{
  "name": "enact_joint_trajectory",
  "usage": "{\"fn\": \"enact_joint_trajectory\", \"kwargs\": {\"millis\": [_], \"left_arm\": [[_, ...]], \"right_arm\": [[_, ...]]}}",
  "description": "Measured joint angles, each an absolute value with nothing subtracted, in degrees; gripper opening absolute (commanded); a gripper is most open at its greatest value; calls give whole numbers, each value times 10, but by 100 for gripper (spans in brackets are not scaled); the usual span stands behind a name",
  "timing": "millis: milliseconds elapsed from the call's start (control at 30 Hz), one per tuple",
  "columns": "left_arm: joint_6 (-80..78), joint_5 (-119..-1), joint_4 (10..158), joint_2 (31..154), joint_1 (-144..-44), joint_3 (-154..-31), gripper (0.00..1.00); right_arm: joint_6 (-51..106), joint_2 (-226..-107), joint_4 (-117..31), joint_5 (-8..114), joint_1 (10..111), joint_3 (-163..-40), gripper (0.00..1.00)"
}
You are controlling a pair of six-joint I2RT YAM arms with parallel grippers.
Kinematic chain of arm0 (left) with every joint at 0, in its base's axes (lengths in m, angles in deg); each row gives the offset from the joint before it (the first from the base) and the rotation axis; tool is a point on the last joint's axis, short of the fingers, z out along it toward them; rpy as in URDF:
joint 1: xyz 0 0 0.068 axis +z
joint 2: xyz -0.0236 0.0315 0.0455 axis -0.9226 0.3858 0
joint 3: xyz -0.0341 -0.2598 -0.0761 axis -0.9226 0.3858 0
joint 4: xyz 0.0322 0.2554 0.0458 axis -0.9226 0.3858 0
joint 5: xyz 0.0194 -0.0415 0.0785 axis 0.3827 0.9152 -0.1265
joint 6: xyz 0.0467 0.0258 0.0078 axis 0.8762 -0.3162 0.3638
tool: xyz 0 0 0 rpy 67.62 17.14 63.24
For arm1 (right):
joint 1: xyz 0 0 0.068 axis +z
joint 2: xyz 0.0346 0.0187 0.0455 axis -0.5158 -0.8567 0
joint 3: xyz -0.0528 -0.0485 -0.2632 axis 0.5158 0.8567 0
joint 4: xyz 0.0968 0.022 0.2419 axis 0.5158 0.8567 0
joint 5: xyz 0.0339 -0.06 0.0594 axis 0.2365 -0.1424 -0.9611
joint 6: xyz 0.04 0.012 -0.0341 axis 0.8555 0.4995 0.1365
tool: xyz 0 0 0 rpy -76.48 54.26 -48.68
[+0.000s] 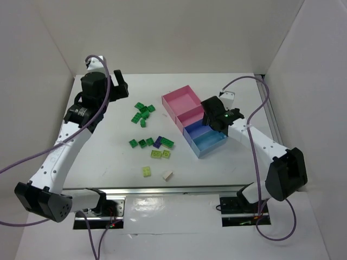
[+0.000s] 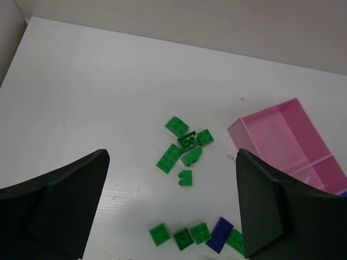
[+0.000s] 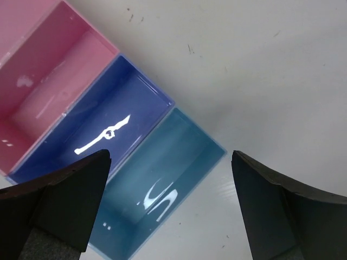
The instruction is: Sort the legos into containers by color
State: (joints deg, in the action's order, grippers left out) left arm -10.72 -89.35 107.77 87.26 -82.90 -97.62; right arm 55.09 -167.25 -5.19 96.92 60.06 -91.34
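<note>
**Both claws spread wide, bricks loose at mid-table**

From above, we see the containers (image 1: 181, 100) as one row of four joined boxes, right of the table's middle. The row's long axis slants from the far side toward the near-right corner: two pink boxes, then periwinkle, then light blue nearest the near edge.

The legos (image 1: 144, 112) lie loose on the tabletop (image 1: 103, 162), left of the row. A dark green cluster sits farther back, and a short line of green ones with the purple brick (image 1: 157, 142) sits nearer. The yellow-green pieces (image 1: 159, 154) and the cream brick (image 1: 167, 175) lie closest to the near edge.

White surface shows between the bricks and the left edge. White walls (image 1: 179, 38) stand along the left, far and right edges. The left gripper (image 1: 122, 85) hangs toward the far-left corner, apart from the bricks. The right gripper (image 1: 209, 120) hangs over the middle of the row.

In the left wrist view, that claw's fingers (image 2: 59, 206) stand far apart with nothing between them. Below lies the green cluster (image 2: 184, 146), its bricks turned every which way, with the far pink box (image 2: 282, 135) to one side.

In the right wrist view, the fingers (image 3: 59, 200) are likewise wide apart and hold nothing. Beneath them the periwinkle box (image 3: 97, 124) and the light blue box (image 3: 157, 179) run on a diagonal, with white tabletop beyond.
</note>
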Motion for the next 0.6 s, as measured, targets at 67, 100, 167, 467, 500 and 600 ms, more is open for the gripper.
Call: {"fn": "enact_joint_trajectory", "kwargs": {"millis": [67, 100, 167, 467, 500, 600], "left_arm": [[-108, -897, 1088, 883, -834, -992, 100], [-108, -897, 1093, 893, -836, -1001, 100], [-110, -895, 1112, 922, -838, -1029, 100], [-107, -811, 1169, 1020, -870, -1031, 80], [-108, -806, 1174, 1033, -882, -1031, 80], [-111, -801, 1193, 1082, -927, -1031, 80]], "right_arm": [[549, -1666, -53, 970, 602, -897, 100], [547, -1661, -53, 969, 602, -891, 100], [542, -1646, -55, 963, 603, -886, 100], [495, -1555, -104, 915, 644, -872, 100], [491, -1543, -110, 909, 654, -868, 100], [483, -1530, -127, 894, 673, -864, 99]]}}
